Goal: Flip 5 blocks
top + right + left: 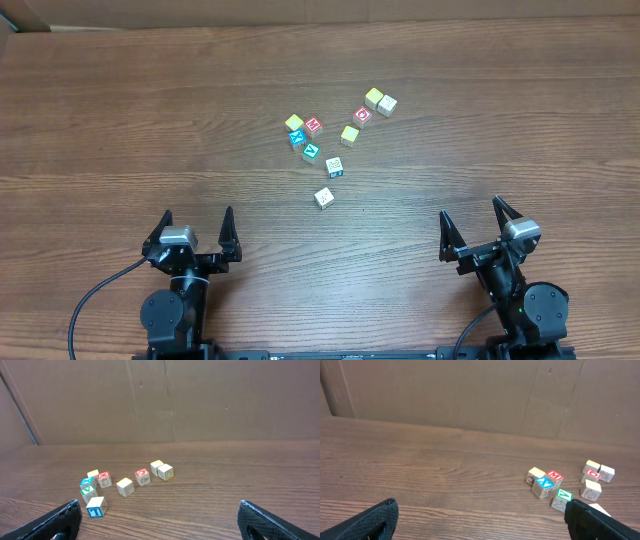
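The overhead camera looked straight down on the wooden surface (120,110) from high up, with both arms at the frame's bottom edge. The wrist cameras sat low behind the left claw (480,525) and right claw (160,520), facing nearly level across the surface toward a brown back wall (445,395). All three views shared the blocks (335,135): low right in the left wrist view, left of centre in the right.
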